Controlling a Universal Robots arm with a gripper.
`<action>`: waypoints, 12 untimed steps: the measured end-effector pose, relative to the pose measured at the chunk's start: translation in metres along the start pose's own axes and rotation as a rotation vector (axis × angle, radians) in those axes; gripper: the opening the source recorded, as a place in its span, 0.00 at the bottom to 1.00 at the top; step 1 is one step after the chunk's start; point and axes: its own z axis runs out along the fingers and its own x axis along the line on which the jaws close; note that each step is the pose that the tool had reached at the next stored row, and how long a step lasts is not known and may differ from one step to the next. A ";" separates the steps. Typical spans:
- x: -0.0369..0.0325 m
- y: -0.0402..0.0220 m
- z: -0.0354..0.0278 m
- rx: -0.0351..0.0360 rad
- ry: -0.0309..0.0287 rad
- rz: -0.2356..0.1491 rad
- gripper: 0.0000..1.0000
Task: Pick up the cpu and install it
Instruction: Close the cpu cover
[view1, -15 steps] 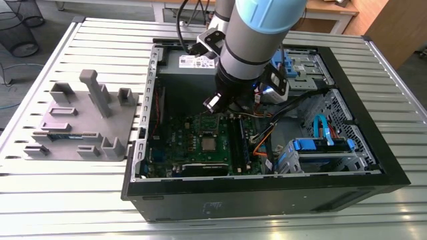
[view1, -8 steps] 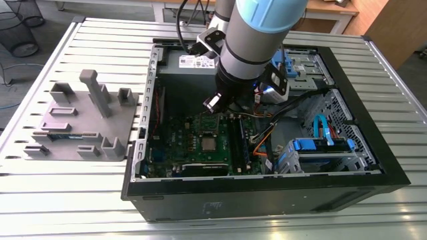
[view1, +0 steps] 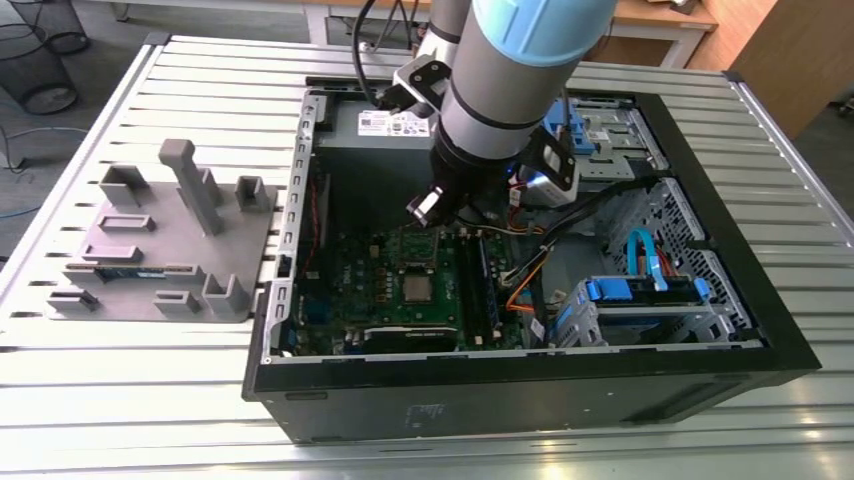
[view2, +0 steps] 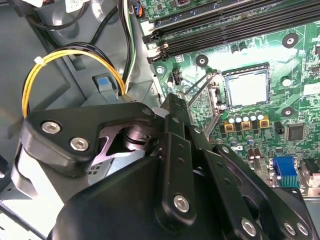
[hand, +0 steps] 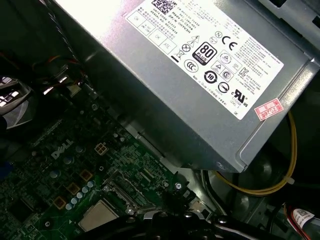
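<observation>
A cpu (hand: 98, 216) corner behind the end effector (hand: 167, 224) in the first wrist view

The arm (view1: 505, 95) is a thick silver-grey tube with a pale blue cap at its upper end and a black section lower down. A black cable (view1: 360, 60) runs down its left side. Small black-and-white boxes (view1: 424, 85) are bracketed to it. In the second wrist view the gripper (view2: 172, 107) is made of jointed matte black plates and bars, studded with round silver screws (view2: 181, 202).
</observation>
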 end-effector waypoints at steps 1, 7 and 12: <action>0.0001 -0.0002 -0.0003 -0.0002 0.0002 -0.001 0.11; 0.0016 -0.0016 -0.0024 -0.0011 0.0016 -0.008 0.11; 0.0038 -0.0038 -0.0034 -0.0022 0.0035 -0.016 0.11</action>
